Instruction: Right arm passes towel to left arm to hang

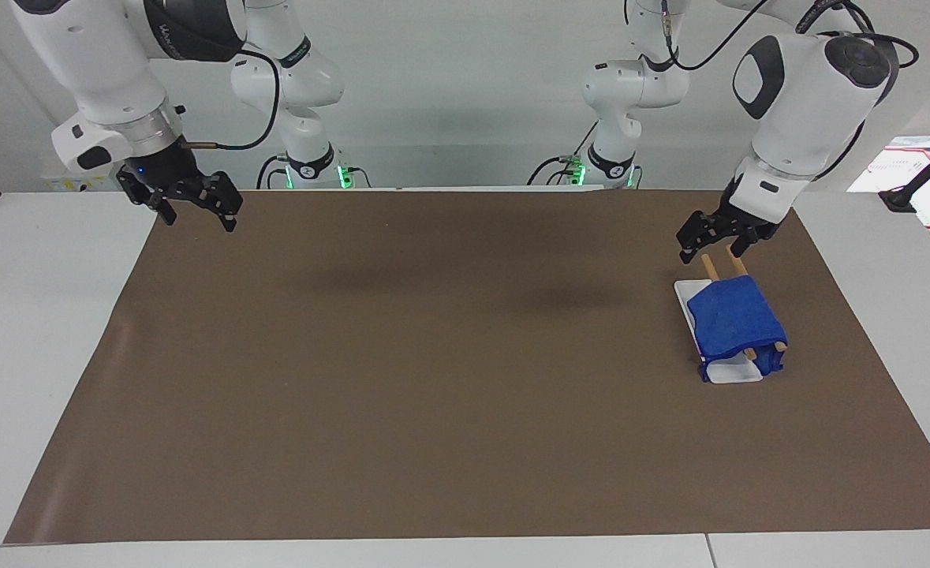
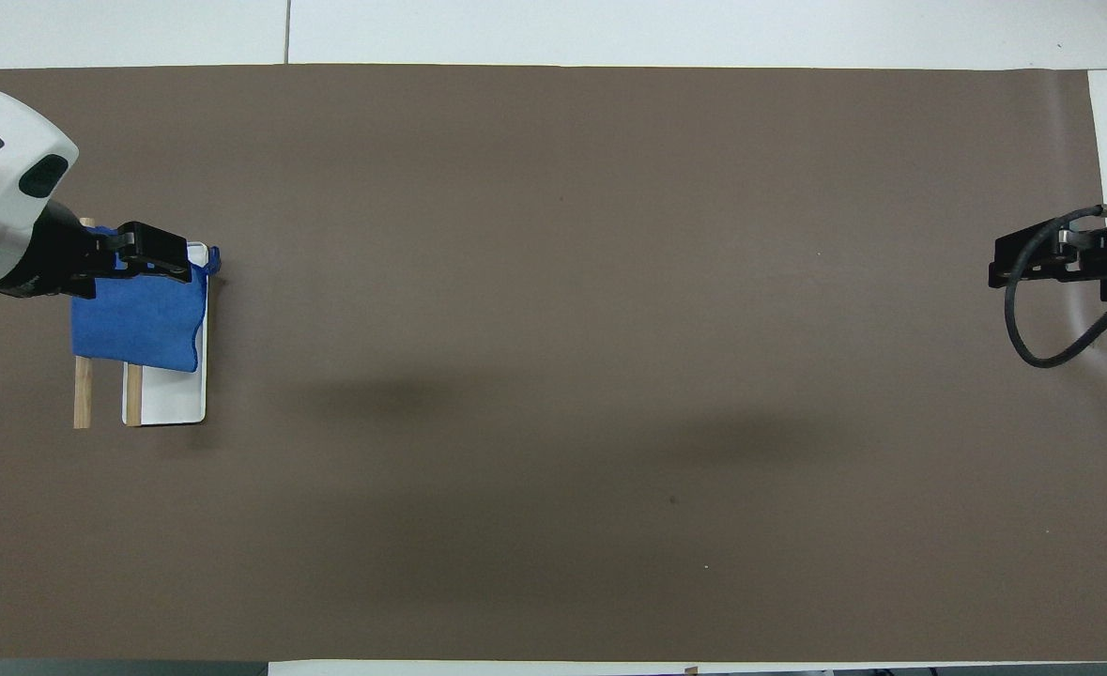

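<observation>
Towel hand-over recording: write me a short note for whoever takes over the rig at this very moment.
Left end effector: open, empty, raised over the rack's wooden bars towards the end farther from the robots; not touching the towel.
Right end effector: open, empty, waiting over the mat at the right arm's end.
Towel: draped over the two bars of the rack, above its white tray, at the left arm's end of the brown mat.
Done: towel looks hung, nothing gripped.
Left: probably only pulling the left arm clear; check the drape is secure.
</observation>
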